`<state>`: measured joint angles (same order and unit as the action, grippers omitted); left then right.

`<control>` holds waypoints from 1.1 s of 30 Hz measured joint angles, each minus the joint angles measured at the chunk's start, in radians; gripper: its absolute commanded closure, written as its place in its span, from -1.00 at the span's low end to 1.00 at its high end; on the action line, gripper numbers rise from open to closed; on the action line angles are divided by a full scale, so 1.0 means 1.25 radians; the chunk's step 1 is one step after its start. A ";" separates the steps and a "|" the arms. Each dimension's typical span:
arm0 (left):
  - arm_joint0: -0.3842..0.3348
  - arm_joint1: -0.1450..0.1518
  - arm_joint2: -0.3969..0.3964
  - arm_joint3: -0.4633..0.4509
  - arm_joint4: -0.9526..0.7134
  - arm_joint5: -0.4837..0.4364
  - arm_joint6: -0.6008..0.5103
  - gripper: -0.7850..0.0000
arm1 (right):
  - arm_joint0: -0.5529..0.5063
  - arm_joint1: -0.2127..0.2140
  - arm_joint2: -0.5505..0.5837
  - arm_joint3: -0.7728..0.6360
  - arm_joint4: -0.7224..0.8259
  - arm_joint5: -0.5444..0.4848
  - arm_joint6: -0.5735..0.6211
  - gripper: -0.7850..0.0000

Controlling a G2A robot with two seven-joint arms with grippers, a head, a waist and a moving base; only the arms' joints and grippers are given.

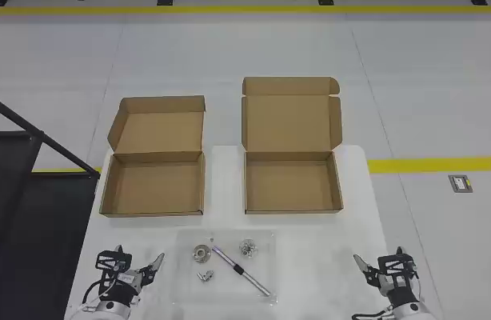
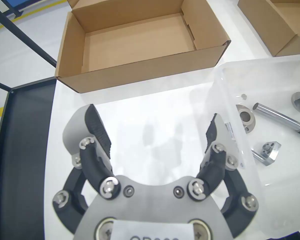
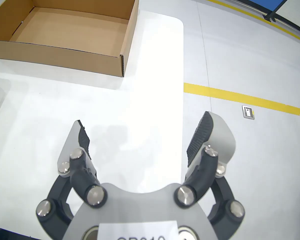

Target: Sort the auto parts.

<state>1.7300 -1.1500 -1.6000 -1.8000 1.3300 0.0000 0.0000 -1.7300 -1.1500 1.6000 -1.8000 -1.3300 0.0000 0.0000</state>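
Observation:
Several metal auto parts lie in a clear plastic tray (image 1: 265, 240) at the table's front middle: a long steel rod (image 1: 241, 272), a round flange (image 1: 201, 254), a toothed round part (image 1: 247, 247) and a small bracket (image 1: 205, 277). The left wrist view shows the flange (image 2: 246, 119), rod (image 2: 280, 119) and bracket (image 2: 270, 151) up close. My left gripper (image 1: 139, 260) (image 2: 152, 113) hangs open and holds nothing, just left of the tray. At the front right corner my right gripper (image 1: 381, 260) (image 3: 142, 119) is open over bare table, with nothing between its fingers.
Two open cardboard boxes stand behind the tray, both with nothing inside: the left box (image 1: 152, 184) (image 2: 137, 38) and the right box (image 1: 292, 182) (image 3: 65, 26). A black bin (image 1: 21, 224) (image 2: 20, 138) adjoins the table's left edge. The table's right edge (image 3: 183, 51) runs beside my right gripper.

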 measured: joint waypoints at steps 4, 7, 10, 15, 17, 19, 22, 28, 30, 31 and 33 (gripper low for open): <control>0.000 0.000 0.000 0.000 0.000 0.000 0.000 -1.00 | 0.000 0.000 0.000 -0.001 0.000 -0.001 0.000 -1.00; -0.003 -0.001 -0.006 -0.002 -0.013 0.005 0.014 -1.00 | 0.009 0.000 -0.003 -0.022 -0.009 -0.024 -0.011 -1.00; -0.003 -0.002 -0.014 -0.001 -0.011 0.010 0.038 -1.00 | 0.031 0.002 -0.012 -0.070 -0.040 -0.061 0.011 -1.00; -0.010 -0.001 -0.021 0.007 0.032 -0.018 0.075 -1.00 | 0.099 0.006 -0.048 -0.158 -0.062 -0.175 0.077 -1.00; -0.008 -0.001 -0.023 0.009 0.045 -0.024 0.098 -1.00 | 0.138 0.007 -0.077 -0.182 -0.055 -0.237 0.118 -1.00; -0.004 -0.002 -0.024 0.009 0.045 -0.021 0.114 -1.00 | 0.175 0.007 -0.109 -0.191 -0.049 -0.287 0.157 -1.00; 0.005 -0.005 -0.023 0.009 0.029 -0.003 0.136 -1.00 | 0.243 0.003 -0.177 -0.178 -0.021 -0.360 0.229 -1.00; 0.014 -0.009 -0.024 0.009 0.015 0.024 0.146 -1.00 | 0.312 -0.001 -0.246 -0.152 0.042 -0.428 0.320 -1.00; 0.014 -0.009 -0.024 0.009 0.015 0.024 0.146 -1.00 | 0.311 -0.001 -0.244 -0.153 0.040 -0.426 0.316 -1.00; 0.014 -0.009 -0.024 0.009 0.015 0.024 0.146 -1.00 | 0.311 -0.001 -0.244 -0.153 0.040 -0.426 0.316 -1.00; 0.014 -0.009 -0.023 0.009 0.015 0.024 0.146 -1.00 | 0.311 -0.001 -0.244 -0.153 0.040 -0.426 0.316 -1.00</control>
<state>1.7471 -1.1614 -1.6294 -1.7891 1.3492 0.0294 0.1828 -1.3416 -1.1516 1.2948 -1.9908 -1.2796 -0.5325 0.3945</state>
